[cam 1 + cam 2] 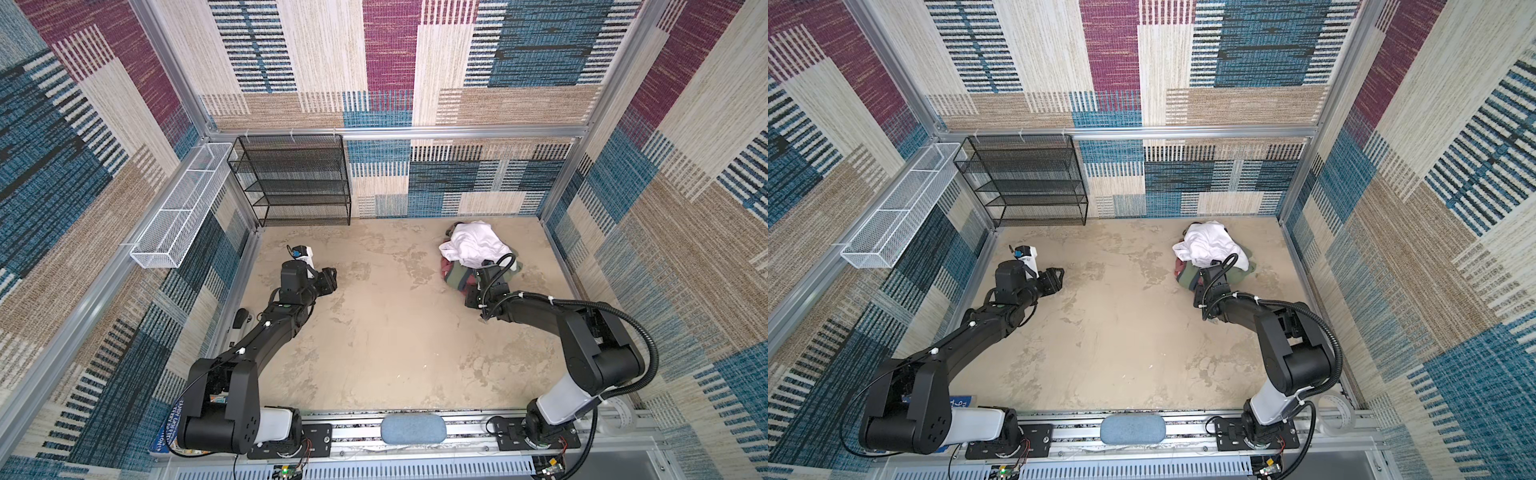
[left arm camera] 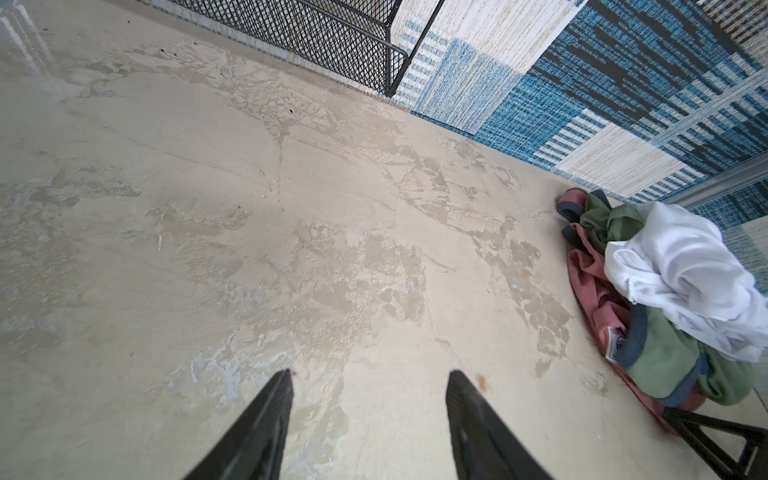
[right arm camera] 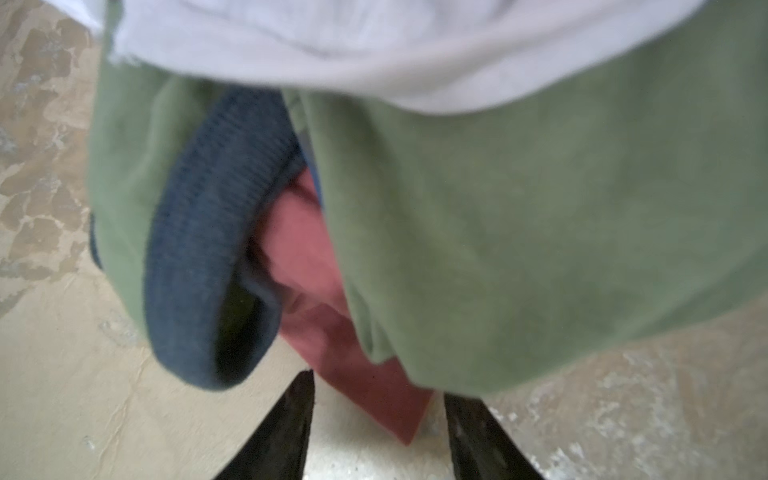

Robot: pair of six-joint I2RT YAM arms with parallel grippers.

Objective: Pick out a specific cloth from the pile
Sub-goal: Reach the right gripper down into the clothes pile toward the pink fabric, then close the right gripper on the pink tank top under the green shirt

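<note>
The pile lies at the back right of the table, with a white garment on top and an olive green one with navy trim under it. The faded red cloth lies at the bottom, and its edge and a small white label show along the table. My right gripper is at the pile's near edge, open, with a corner of the red cloth between its jaws. Far to the left, my left gripper stands open over bare table.
A black mesh shelf stands against the back wall at the left. A white wire basket hangs on the left wall. A blue-grey pad sits on the front rail. Patterned walls enclose the table close behind the pile.
</note>
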